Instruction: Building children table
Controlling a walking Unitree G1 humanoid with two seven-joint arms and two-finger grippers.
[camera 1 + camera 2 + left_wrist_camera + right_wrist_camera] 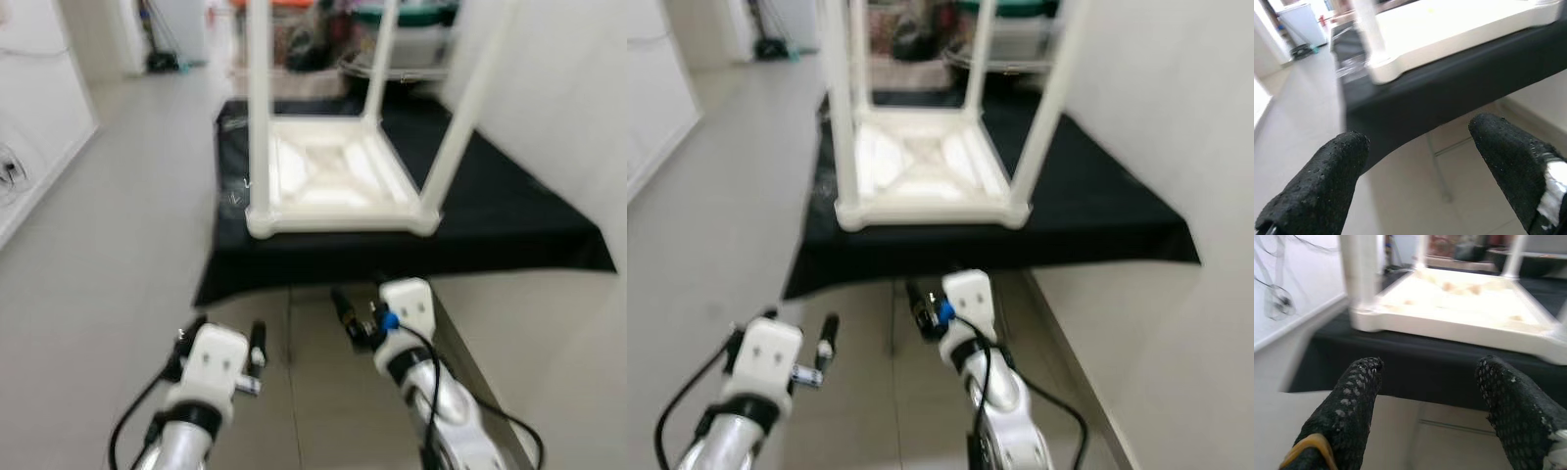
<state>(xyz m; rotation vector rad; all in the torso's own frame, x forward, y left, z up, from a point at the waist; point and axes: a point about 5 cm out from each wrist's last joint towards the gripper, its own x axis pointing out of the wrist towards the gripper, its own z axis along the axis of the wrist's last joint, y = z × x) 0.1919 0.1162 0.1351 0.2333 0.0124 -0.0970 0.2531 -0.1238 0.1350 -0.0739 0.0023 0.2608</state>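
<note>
The left gripper (1415,171) has its jaws spread wide, holding and touching nothing; its two black fingers (1322,186) are blunt, rounded and rough-grained like coarse rubber. The right gripper (1425,406) is likewise wide open and empty, its fingers (1352,406) covered in a dimpled, netted texture. In the head views both grippers hang low over the pale tiled floor (127,225), the left at about 7 o'clock and the right at about 5 o'clock, each on a silver arm with a white wrist block and black cables.

The white plastic table (333,181) lies upside down at 12 o'clock from the grippers, well apart from them. Its square top rests flat on a black cloth (509,211), and its smooth, straight legs (259,98) rise upward from rounded corners. The underside is ribbed with shallow moulded hollows. The matte cloth spreads over a raised table, its near edge facing the grippers. A plain white wall (568,108) stands at 3 o'clock.
</note>
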